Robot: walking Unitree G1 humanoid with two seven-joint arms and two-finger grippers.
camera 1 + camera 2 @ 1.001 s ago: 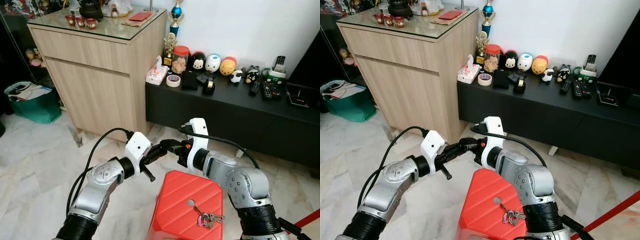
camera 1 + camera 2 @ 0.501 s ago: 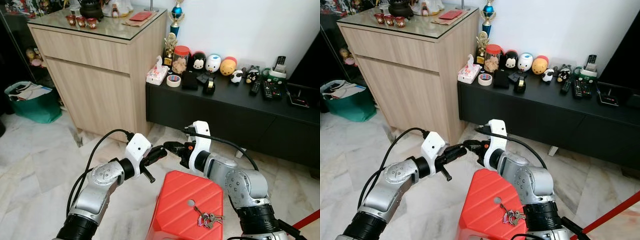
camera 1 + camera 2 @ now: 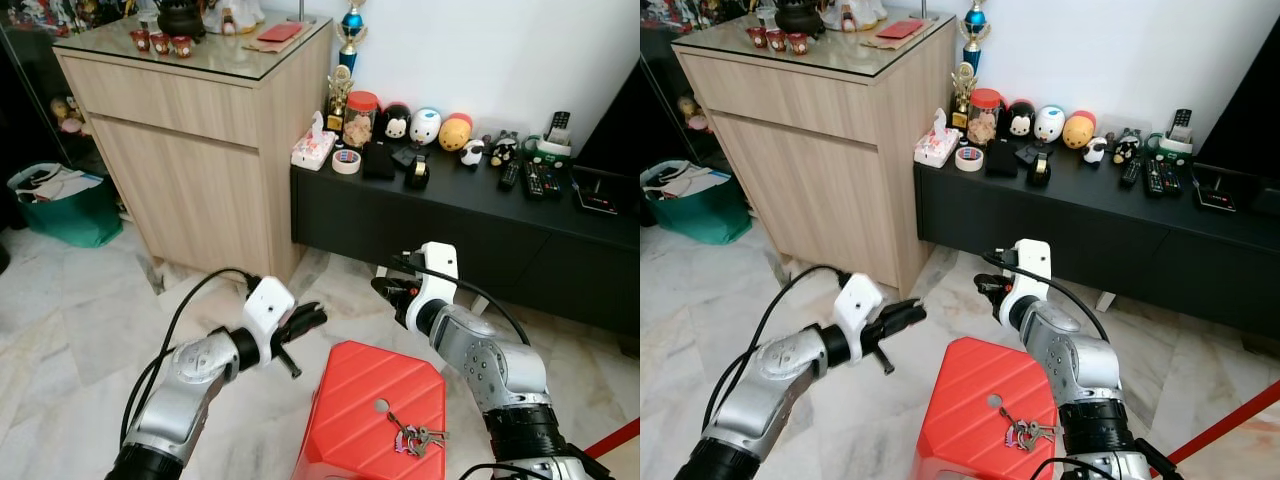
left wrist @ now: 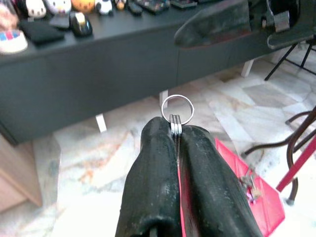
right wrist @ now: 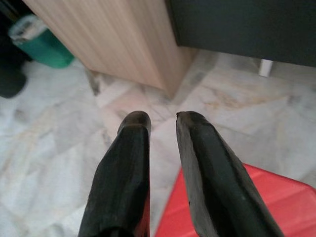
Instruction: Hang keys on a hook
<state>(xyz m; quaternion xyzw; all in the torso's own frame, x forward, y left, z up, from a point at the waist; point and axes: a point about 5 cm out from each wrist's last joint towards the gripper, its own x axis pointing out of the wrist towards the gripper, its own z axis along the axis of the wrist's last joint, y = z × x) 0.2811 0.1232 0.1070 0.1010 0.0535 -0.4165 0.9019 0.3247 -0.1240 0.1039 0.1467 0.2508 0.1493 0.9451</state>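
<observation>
Marble floor, red stool (image 3: pixel 372 410) in front; key bunch (image 3: pixel 418 437) seen lying on stool, not yet picked up; left gripper (image 4: pixel 176 129) clamped on metal ring (image 4: pixel 177 109); right gripper (image 5: pixel 162 121) narrowly parted, empty; hook not located; hanging pending.

Your two end effectors have drawn apart. A second ago their tips nearly met above the red stool's (image 3: pixel 375 395) far edge; now the right end effector (image 3: pixel 385 289) has pulled back toward the black TV cabinet (image 3: pixel 470 225), fingers slightly parted, while the left end effector (image 3: pixel 312 317) has sunk lower and to its own side, pinched on a silver key ring (image 4: pixel 177 109).
</observation>
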